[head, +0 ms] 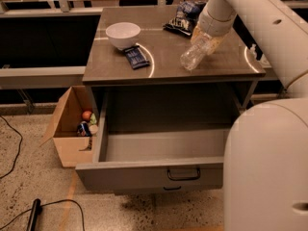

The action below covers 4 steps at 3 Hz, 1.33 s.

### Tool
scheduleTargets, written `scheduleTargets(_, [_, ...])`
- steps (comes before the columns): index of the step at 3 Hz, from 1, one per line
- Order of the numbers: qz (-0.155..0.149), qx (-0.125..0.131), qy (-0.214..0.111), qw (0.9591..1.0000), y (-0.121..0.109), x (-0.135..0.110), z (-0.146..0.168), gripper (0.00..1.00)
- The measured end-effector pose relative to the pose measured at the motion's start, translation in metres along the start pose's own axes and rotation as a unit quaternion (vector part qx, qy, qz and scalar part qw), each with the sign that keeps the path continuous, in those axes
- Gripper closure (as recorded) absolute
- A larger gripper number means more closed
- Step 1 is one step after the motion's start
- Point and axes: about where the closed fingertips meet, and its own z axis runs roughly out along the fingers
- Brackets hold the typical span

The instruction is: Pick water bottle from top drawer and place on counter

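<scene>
The water bottle (193,56), clear plastic, hangs tilted with its far end pointing down and to the left, just over the right half of the counter (163,66). My gripper (206,38) is opening at its upper part, at the end of the white arm that comes in from the upper right. Whether the bottle touches the counter I cannot tell. The top drawer (144,176) stands pulled wide open below the counter, and its inside is bare. Its dark handle (183,173) is at the middle of the front panel.
On the counter are a white bowl (123,34), a dark snack bar (136,57) and a dark chip bag (183,16). A small pump bottle (252,51) stands by the right edge. A cardboard box (65,134) with items sits on the floor at left. My white body (269,167) fills the lower right.
</scene>
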Motion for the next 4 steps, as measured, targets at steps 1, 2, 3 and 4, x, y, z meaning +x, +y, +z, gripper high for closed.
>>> scheduleTargets(1, [-0.003,0.003,-0.003,1.0,-0.008,0.002,0.007,0.09])
scheduleTargets(2, [-0.004,0.002,-0.006,1.0,-0.009,0.004,0.011,0.0])
scheduleTargets(3, [0.0,-0.007,0.007,1.0,0.0,0.016,0.006,0.0])
scheduleTargets(4, [0.006,-0.022,0.054,0.9983,0.017,0.042,-0.014,0.0])
